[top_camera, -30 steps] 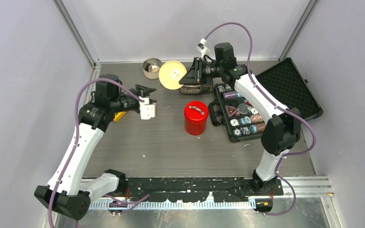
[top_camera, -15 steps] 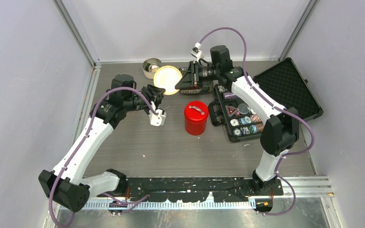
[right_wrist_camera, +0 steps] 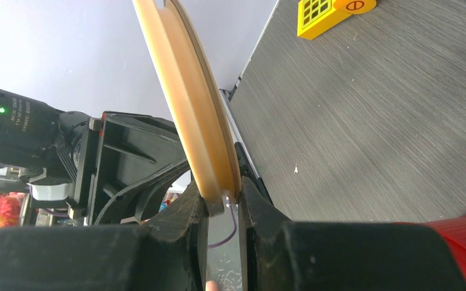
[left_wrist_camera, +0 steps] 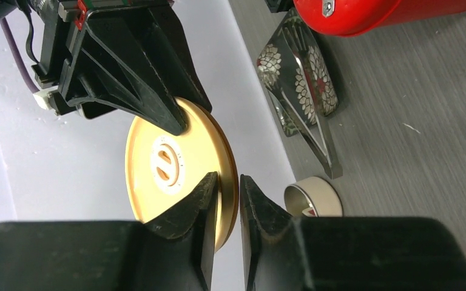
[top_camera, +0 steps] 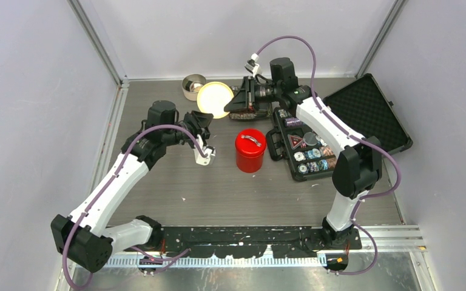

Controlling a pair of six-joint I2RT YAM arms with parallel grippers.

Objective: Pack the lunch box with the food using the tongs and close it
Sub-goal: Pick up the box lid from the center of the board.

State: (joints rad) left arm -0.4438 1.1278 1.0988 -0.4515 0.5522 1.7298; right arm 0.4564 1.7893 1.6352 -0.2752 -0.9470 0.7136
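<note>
The beige disc lid (top_camera: 213, 99) hangs on edge above the table's back, right of the open cream tub (top_camera: 193, 86). My right gripper (right_wrist_camera: 224, 197) is shut on the lid's rim (right_wrist_camera: 203, 133) from the right. My left gripper (left_wrist_camera: 228, 187) has come in from the left, its fingers pinched on the opposite rim of the lid (left_wrist_camera: 176, 163). The red canister (top_camera: 250, 150) stands at mid-table with its handled lid on. Silver tongs (left_wrist_camera: 297, 79) lie across the dark floral box behind the canister. A small red-and-white bit of food (left_wrist_camera: 307, 211) shows inside the tub (left_wrist_camera: 313, 197).
The open black poker-chip case (top_camera: 340, 127) lies right of the canister, with its lid flat toward the right wall. A yellow-and-red toy block (right_wrist_camera: 334, 9) lies on the table to the left. Grey walls close in the back and both sides.
My left arm swung right and back to the lid, and its jaws narrowed onto the rim. My right gripper shifted the lid slightly left and lower, then held still.
</note>
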